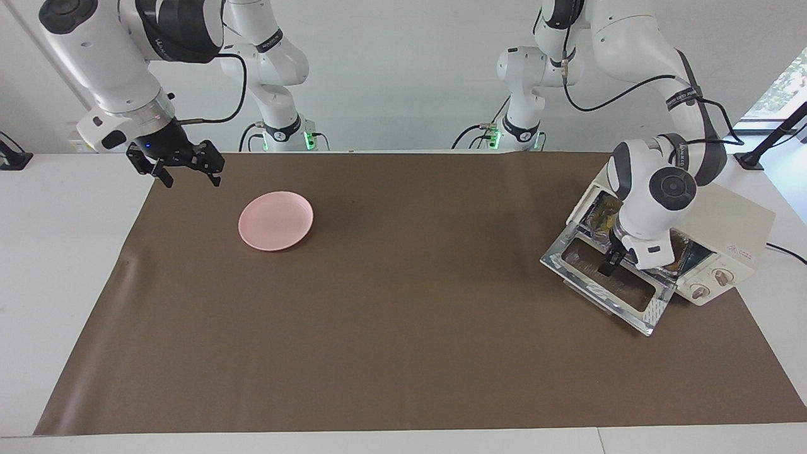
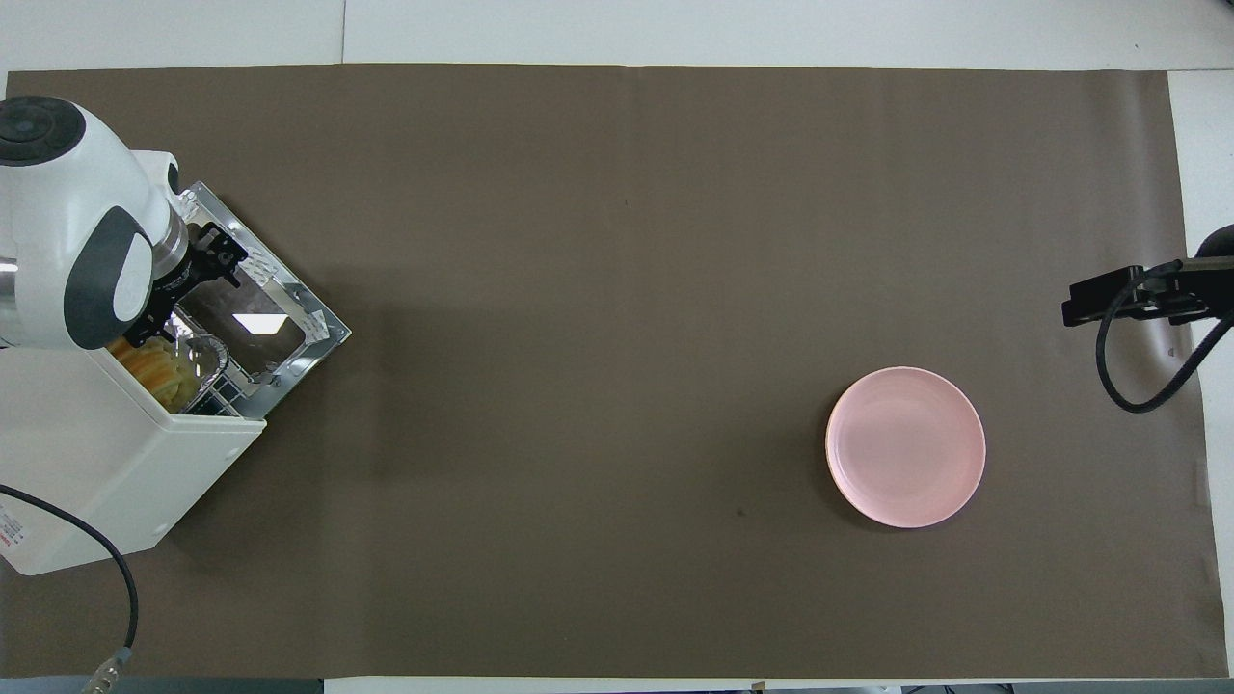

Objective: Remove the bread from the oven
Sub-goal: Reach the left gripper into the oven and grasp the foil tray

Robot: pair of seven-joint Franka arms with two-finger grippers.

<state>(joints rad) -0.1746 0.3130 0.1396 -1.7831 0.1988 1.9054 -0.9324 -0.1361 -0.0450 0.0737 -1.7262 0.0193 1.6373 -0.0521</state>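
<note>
The cream-white oven (image 1: 734, 236) stands at the left arm's end of the table with its glass door (image 1: 602, 287) dropped open. In the overhead view the oven (image 2: 116, 463) shows the golden-yellow bread (image 2: 154, 369) inside its mouth, beside crinkled silver foil (image 2: 207, 355). My left gripper (image 1: 613, 263) points down over the open door, just in front of the oven's mouth; it also shows in the overhead view (image 2: 193, 284). It holds nothing that I can see. My right gripper (image 1: 186, 173) is open and empty, raised over the mat's edge at the right arm's end.
A pink round plate (image 1: 275, 221) lies on the brown mat (image 1: 403, 328) toward the right arm's end; it also shows in the overhead view (image 2: 905, 446). The oven's black power cable (image 2: 116, 578) runs off near the robots' edge.
</note>
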